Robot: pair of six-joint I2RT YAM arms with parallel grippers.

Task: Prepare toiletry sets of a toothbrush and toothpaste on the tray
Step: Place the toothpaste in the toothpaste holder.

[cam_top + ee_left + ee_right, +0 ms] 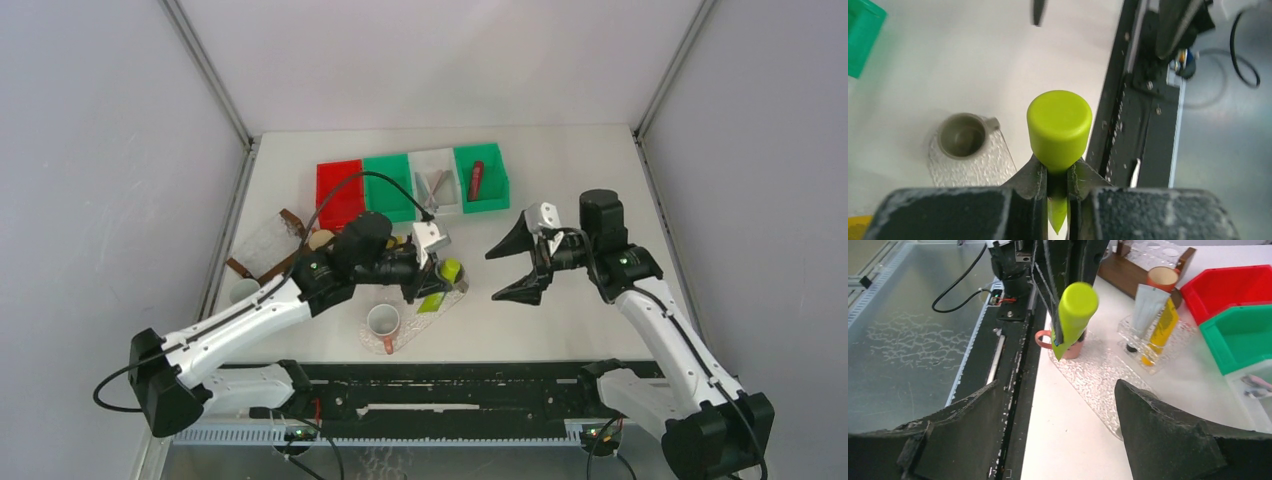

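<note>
A lime-green tube [1059, 125] is pinched around its middle in the left hand [1059, 172]; the right hand [1057, 390] is spread wide, empty, just beside it.

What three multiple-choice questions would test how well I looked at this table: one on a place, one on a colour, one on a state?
1. Where does the small red item lie?
A. the red bin
B. the rightmost green bin
C. the tray

2. What colour is the tube in the left jaws?
A. lime green
B. blue
C. black

3. How do the right jaws stand?
A. wide open, empty
B. shut tight
C. shut on a tube

Answers:
1 B, since the top view shows it inside the bin at the row's right end.
2 A, since both wrist views show a lime cap and body.
3 A, since the right wrist view shows nothing between the spread jaws.
</note>
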